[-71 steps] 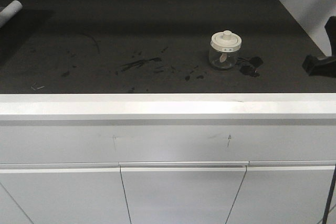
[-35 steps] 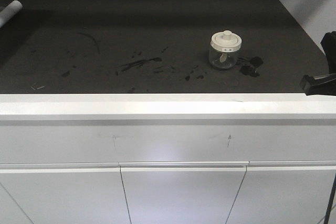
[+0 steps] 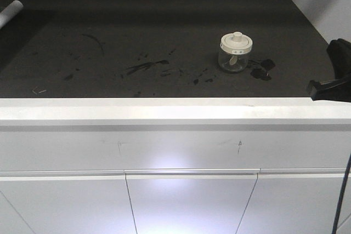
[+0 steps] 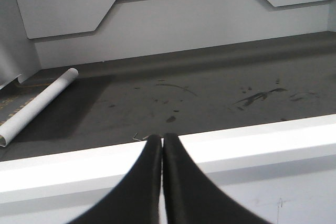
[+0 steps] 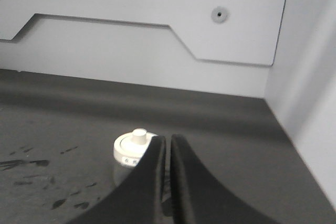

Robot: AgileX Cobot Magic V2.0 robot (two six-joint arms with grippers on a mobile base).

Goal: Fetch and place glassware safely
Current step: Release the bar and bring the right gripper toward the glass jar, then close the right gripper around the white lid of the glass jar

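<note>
Jar (image 3: 236, 52) stands upright with its lid on, on the right half of the countertop (image 3: 164, 26) at mid-depth. Dark smudges (image 3: 262, 69) lie just beside it. Right gripper (image 5: 168, 139) is clenched and holds nothing, near the front right corner, apart from the jar. Left gripper (image 4: 161, 138) is clenched and holds nothing, short of the front edge toward the left. Tube (image 4: 39, 106) lies near the left rear corner.

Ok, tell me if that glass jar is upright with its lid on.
Upright and lidded: the jar stands on its base on the dark counter, cream lid seated level, knob up.
</note>
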